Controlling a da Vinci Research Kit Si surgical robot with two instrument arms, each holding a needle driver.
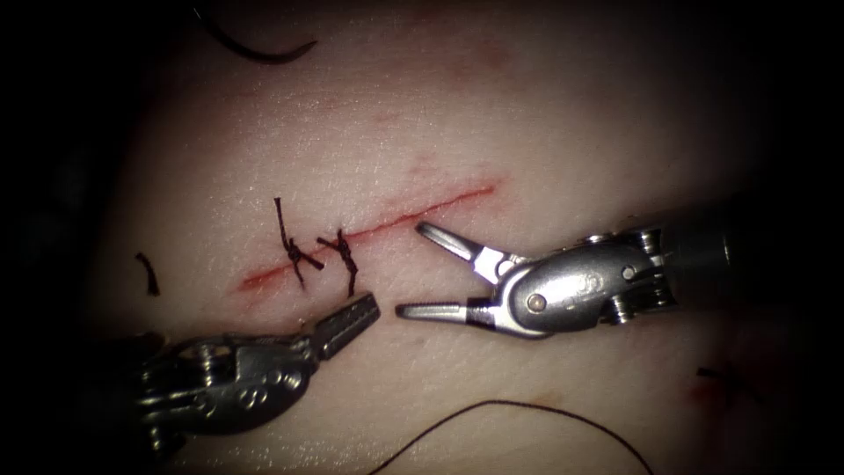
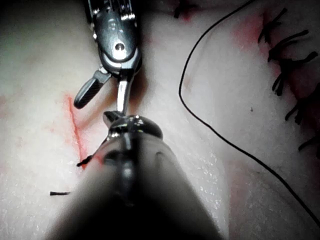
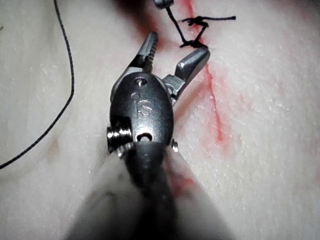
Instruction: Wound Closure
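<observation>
The cut (image 1: 387, 224) runs slantwise across the tissue (image 1: 545, 114). Two knotted stitches (image 1: 318, 251) with short dark tails close its left part, and the knots (image 3: 196, 31) also show in the right wrist view. My left tool (image 1: 369, 304) lies just below the stitches, jaws shut on the right stitch's tail. My right tool (image 1: 411, 269) stands to its right, jaws open wide and empty, the upper tip near the cut. The same open jaws (image 3: 170, 56) point at the knots. A dark curved strand (image 1: 255, 53) lies at the far top; I cannot tell whether it is the needle.
A long loose thread (image 1: 527, 409) arcs over the tissue near the front edge, seen again as thread (image 2: 200, 115) in the left wrist view. A cut end of thread (image 1: 148, 274) lies left of the cut. Several older stitches (image 2: 287, 65) line another cut.
</observation>
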